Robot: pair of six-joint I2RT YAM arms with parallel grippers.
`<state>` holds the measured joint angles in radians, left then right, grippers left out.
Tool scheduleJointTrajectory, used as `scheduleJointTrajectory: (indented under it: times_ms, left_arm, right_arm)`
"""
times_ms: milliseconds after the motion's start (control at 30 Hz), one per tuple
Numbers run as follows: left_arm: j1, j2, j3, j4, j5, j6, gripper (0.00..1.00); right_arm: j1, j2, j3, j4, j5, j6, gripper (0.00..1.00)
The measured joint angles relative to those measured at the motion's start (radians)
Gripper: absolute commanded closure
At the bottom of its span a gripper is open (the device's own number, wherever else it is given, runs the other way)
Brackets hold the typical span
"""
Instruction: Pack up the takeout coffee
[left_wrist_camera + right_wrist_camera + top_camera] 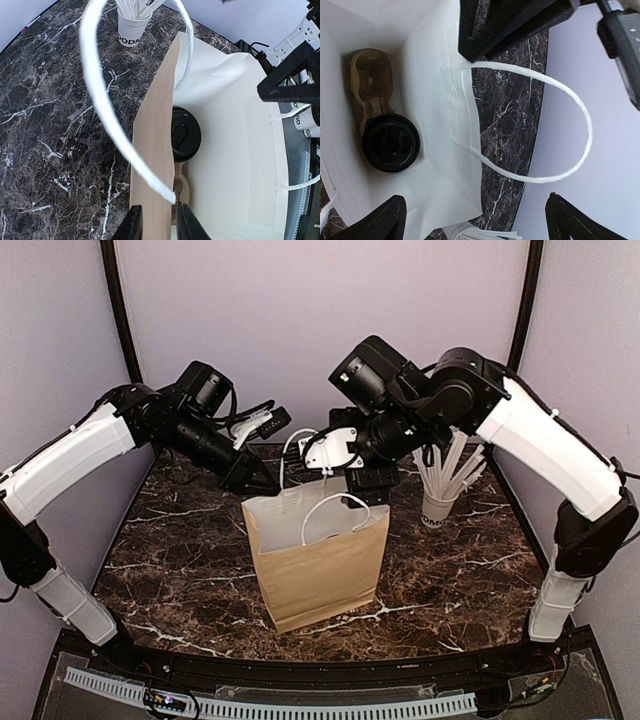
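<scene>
Dark marble table (170,550) with white veins, arm bases bolted along near edge. At table centre, brown paper bag (322,565), upright, mouth open, white inside, white loop handles (335,508) standing up from rim. On bag floor: coffee cup (390,142), upright, only the round black lid showing from above, cup body hidden. Sits at one end of a tan cardboard cup carrier (367,82) lying flat along the bag bottom. From left wrist view, same lid (185,134) just behind the brown side wall, deep inside. Left gripper (262,478) at far-left top corner of bag, jaws closing around the bag's rim, one finger (131,226) outside the wall, the other inside, paper between. Right gripper (366,483) over far-right side of bag mouth, jaws spread wide, holding nothing, black fingers (385,220) not touching the paper, camera looking down at a slant into bag. Farther back and to the right, cup of straws (440,502): white paper cup, dark lettering, standing on table apart from bag, white wrapped straws fanning out the top. Pale plain wall behind everything.
</scene>
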<state>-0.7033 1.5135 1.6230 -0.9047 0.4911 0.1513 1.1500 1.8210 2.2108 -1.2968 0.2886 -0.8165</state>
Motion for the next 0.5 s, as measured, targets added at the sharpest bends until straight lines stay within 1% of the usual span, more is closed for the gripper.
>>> scheduleJointTrajectory:
  times_ms: [33, 67, 100, 133, 233, 367, 500]
  left_arm:
    - [-0.002, 0.005, 0.005, -0.006, 0.000, 0.004, 0.79]
    - [-0.006, 0.011, 0.012, -0.013, 0.000, 0.007, 0.80]
    - [-0.008, 0.018, 0.018, -0.017, 0.001, 0.013, 0.85]
    - [-0.009, 0.024, 0.025, -0.023, 0.002, 0.018, 0.86]
    - [-0.011, 0.049, 0.050, -0.041, 0.001, 0.033, 0.98]
    - [-0.012, 0.065, 0.072, -0.056, -0.021, 0.053, 1.00]
    - [-0.019, 0.065, 0.098, -0.072, -0.111, 0.076, 1.00]
  right_arm:
    - [-0.003, -0.010, -0.004, 0.004, 0.007, -0.003, 0.01]
    - [-0.010, -0.023, -0.008, 0.013, 0.014, -0.009, 0.01]
    - [-0.018, -0.037, -0.010, 0.022, 0.020, -0.013, 0.01]
    - [-0.027, -0.048, -0.010, 0.029, 0.024, -0.015, 0.01]
    - [-0.090, -0.084, -0.011, 0.064, 0.036, -0.022, 0.01]
    - [-0.212, -0.121, -0.037, 0.113, 0.049, -0.026, 0.01]
    - [-0.334, -0.126, -0.039, 0.140, 0.043, -0.016, 0.01]
